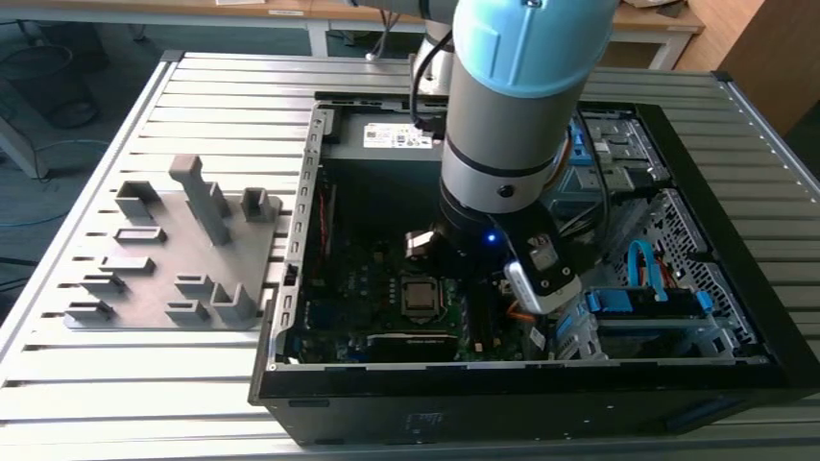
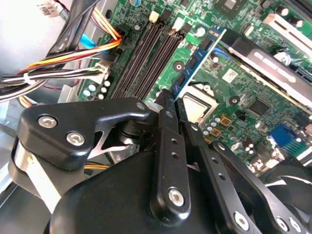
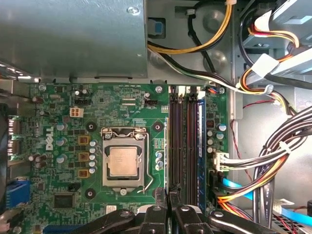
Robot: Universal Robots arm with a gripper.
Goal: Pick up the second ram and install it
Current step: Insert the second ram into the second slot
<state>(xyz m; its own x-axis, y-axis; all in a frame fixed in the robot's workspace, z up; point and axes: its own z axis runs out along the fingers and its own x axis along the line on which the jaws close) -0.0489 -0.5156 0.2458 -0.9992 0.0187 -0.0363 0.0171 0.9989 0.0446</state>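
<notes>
In the exterior view, I am reaching my arm down into the open computer case [image 1: 307, 173], with my gripper [image 1: 443, 252] hanging low over the motherboard [image 1: 372, 298] just beyond the processor socket [image 1: 420, 296]; the grey holder block [image 1: 173, 259] is lying well apart on the exterior view's left. In the second wrist view, my fingers [image 2: 168, 122] are pinching narrowly on the near end of the second ram [image 2: 197, 61], and I am holding it on edge, tilted, beside the memory slots [image 2: 146, 58]. In the first wrist view, the stick [image 3: 167, 146] is showing edge-on between the socket and the slots, where another blue memory stick [image 3: 200, 146] is already sitting. I judge picking done, seating not.
</notes>
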